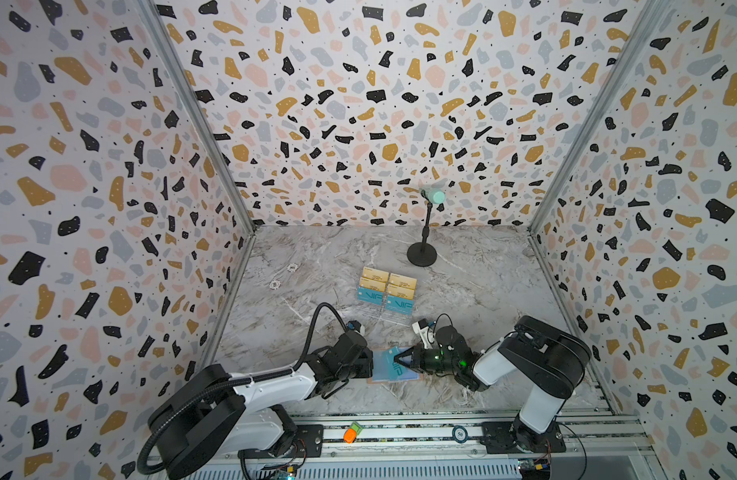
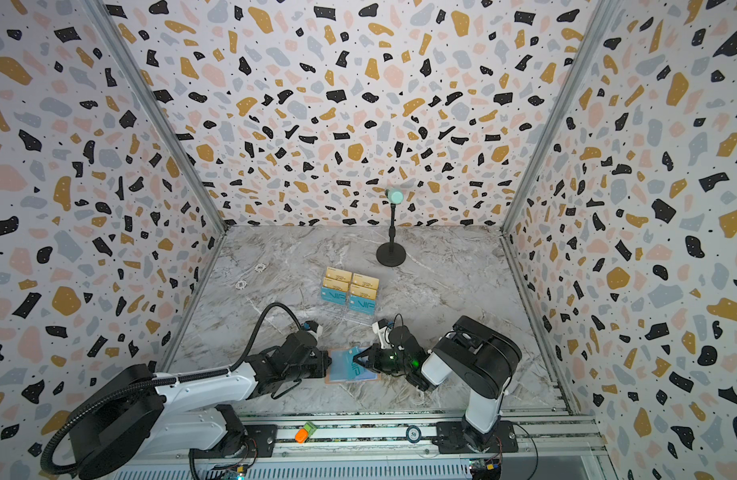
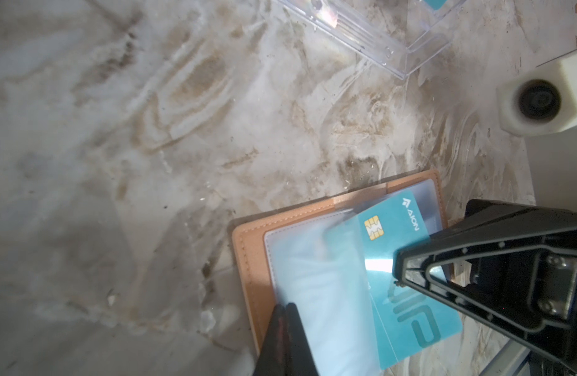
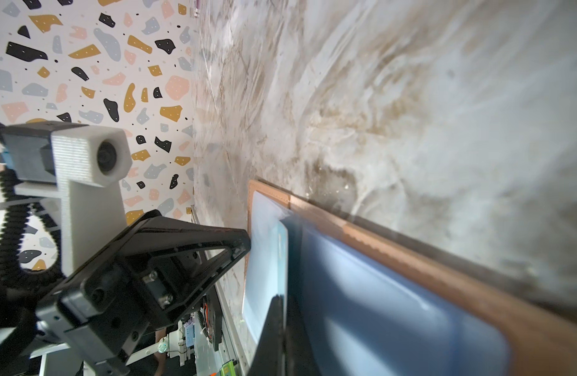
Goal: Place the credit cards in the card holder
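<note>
Currently mid-insertion: right end effector (image 3: 398,271) pinches teal VIP card (image 3: 420,322), partly under clear sleeve (image 3: 313,276) of open card holder (image 3: 248,260), near centre. Left end effector (image 3: 285,314) closed at sleeve edge. Next likely needs a straight push left, then release.

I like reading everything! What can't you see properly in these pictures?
Gold cards: print too small in both top views.
Card holder: partly covered by the right gripper and teal card, top views.
Left gripper: only tips show, cut by the left wrist view's edge.
Teal card's far end: hazy behind the clear sleeve, left wrist view.
</note>
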Controlling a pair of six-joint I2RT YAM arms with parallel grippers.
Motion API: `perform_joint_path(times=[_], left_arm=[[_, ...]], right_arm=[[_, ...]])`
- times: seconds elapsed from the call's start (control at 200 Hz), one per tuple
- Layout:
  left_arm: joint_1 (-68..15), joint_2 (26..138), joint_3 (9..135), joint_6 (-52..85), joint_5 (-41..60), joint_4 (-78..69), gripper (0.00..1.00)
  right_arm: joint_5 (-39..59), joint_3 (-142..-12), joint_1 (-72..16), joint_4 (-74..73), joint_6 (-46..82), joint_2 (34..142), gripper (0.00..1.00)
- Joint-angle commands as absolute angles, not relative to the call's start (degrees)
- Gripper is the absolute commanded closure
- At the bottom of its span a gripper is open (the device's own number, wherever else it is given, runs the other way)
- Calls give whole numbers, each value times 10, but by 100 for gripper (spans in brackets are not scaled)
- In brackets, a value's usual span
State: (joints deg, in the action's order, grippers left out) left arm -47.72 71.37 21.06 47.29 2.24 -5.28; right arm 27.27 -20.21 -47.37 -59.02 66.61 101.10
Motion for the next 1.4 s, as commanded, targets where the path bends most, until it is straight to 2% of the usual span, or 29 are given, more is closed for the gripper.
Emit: perform_joint_path(times=[0.0,0.455,0.561,0.721,0.916,1.071,1.161,1.397], left_arm=[[-483,712,212,473,19,-44,100],[-483,685,225,463,7,-18,100],[-483,683,225,463,12,-15,100],[-484,673,236,461,11,3,88],[-483,664,242,462,5,9,75],[-484,666,239,467,3,9,70],[-484,668,239,475,5,7,67],[-484,661,237,488,-6,20,59]], right_arm=[[250,-204,-477,-587,665,1019,100],[219,-221,-500,-529,639,1004,100],[217,-221,-503,-526,640,1000,92],[205,-227,-510,-473,617,977,80],[167,-227,-522,-359,572,921,70],[115,-265,-538,-230,517,877,64],[83,-294,-552,-165,484,863,56],[104,-313,-555,-149,472,877,54]])
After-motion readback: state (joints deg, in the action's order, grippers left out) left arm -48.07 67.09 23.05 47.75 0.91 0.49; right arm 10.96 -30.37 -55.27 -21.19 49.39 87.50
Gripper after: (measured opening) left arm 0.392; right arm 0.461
